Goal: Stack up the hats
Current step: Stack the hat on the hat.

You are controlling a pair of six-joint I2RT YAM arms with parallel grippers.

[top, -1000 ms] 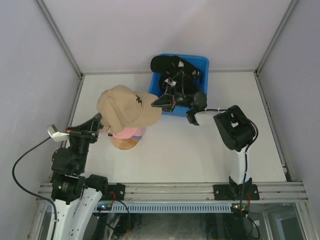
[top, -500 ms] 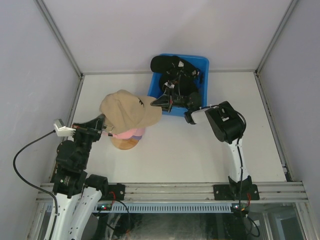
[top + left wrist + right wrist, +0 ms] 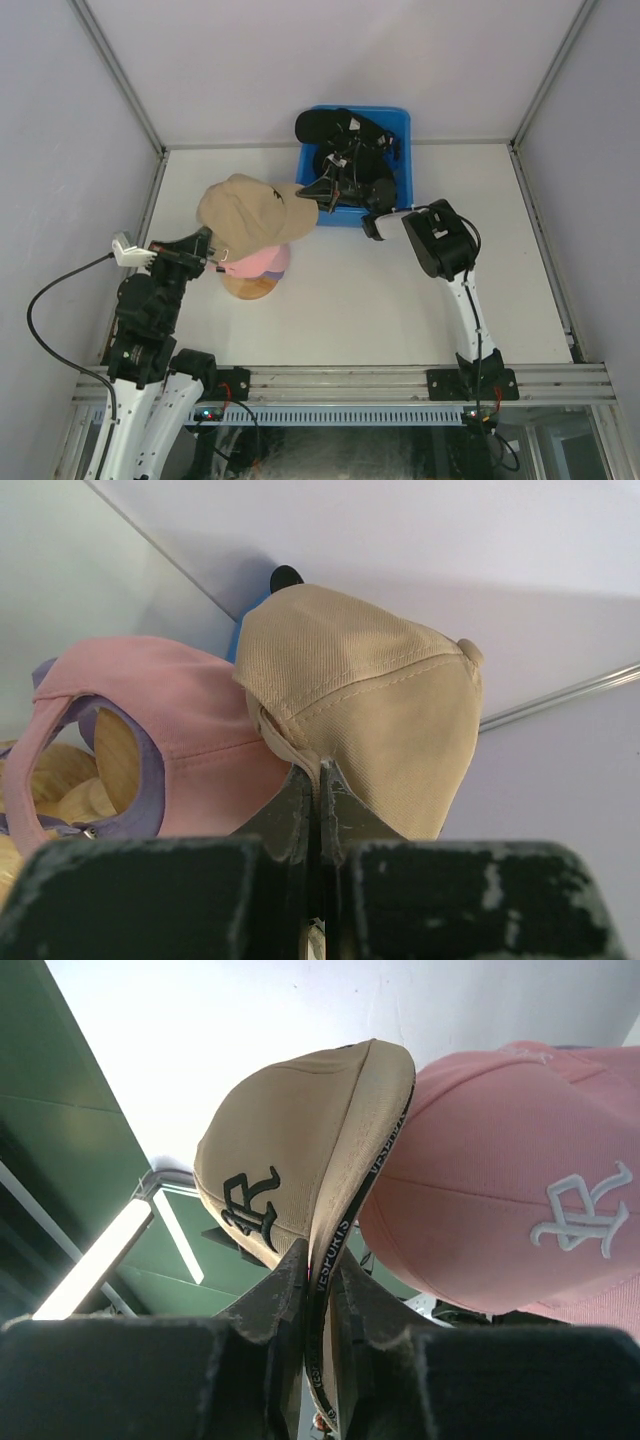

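Observation:
A tan hat hangs tilted just above a pink hat, which sits over a lavender hat on the round wooden stand. My left gripper is shut on the tan hat's back edge. From the right, my right gripper pinches the tan hat's brim, whose black-taped edge runs between the fingers. In the right wrist view the pink hat lies right beside that brim. A black hat rests in the blue bin.
The blue bin stands at the table's back edge, under my outstretched right arm. Metal frame rails run along both sides, and a grey wall closes off the back. White table surface lies to the right of the stand.
Both arms have carried the tan hat a little lower and to the left over the pink hat. The right arm has stretched further left, and the blue bin has shifted slightly left.

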